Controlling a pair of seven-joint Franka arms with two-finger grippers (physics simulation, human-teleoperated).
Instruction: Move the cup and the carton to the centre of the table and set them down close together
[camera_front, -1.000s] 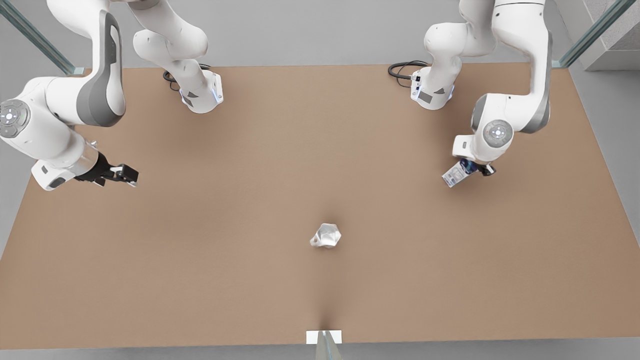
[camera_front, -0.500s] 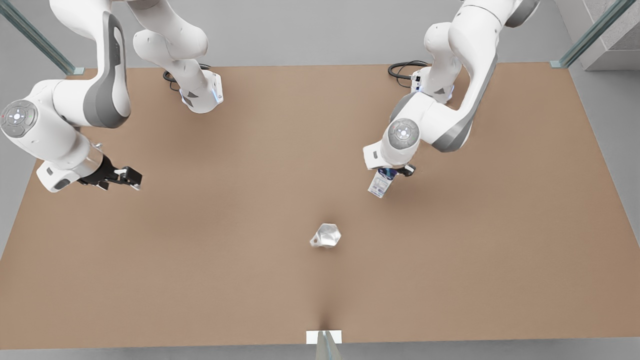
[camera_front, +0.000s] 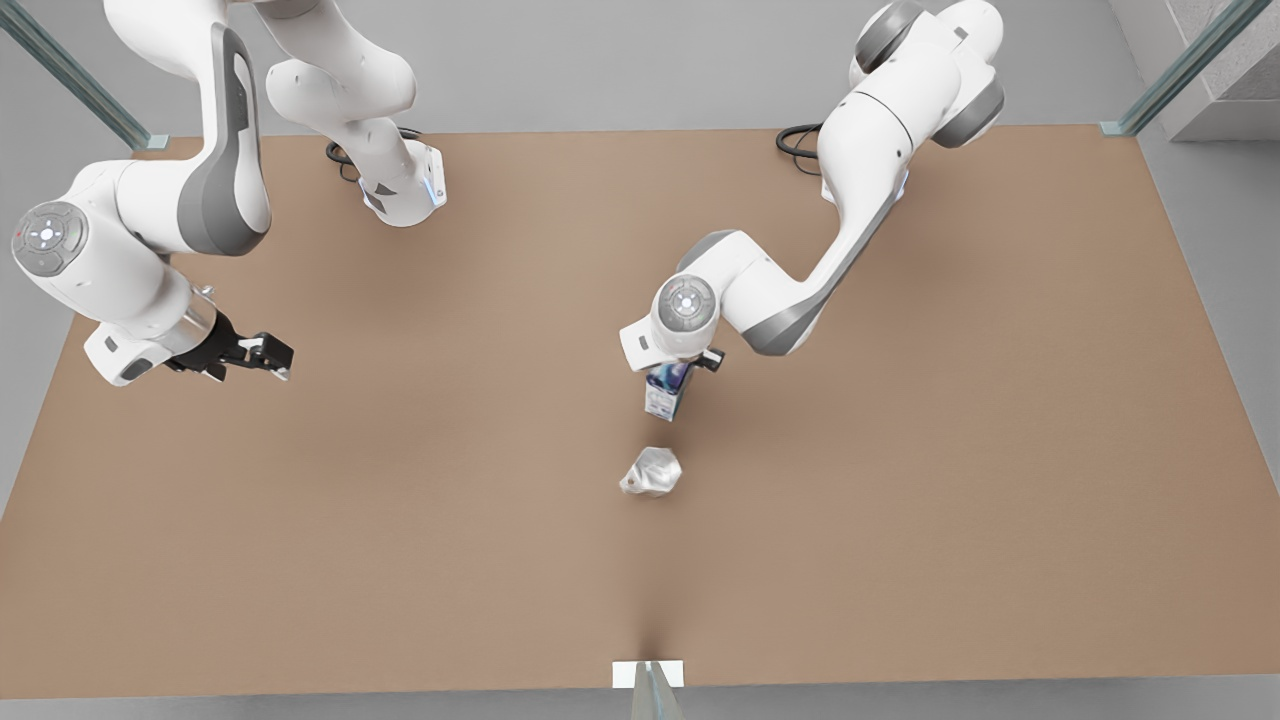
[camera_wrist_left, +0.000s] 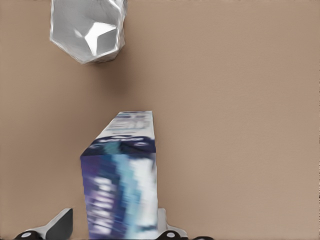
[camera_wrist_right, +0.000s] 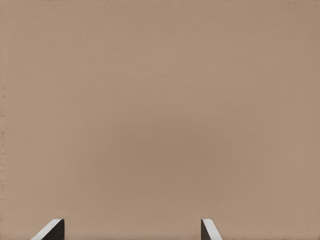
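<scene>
Left gripper (camera_front: 672, 372), grasping the carton (camera_front: 665, 392), hovers at 12 o'clock of the cup (camera_front: 651, 471) resting mid-desk (camera_front: 900, 520); lowering and release remain. Right gripper (camera_front: 262, 353) waits, released, near the desk's 9 o'clock edge.

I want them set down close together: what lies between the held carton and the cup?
Nothing: bare table between the carton and the cup, in the front and left wrist views.

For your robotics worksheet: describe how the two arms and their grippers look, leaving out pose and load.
Both arms are glossy white with grey joint panels and round end caps. The left gripper and right gripper are black-bodied. Black cables coil at the bases on the table.
</scene>
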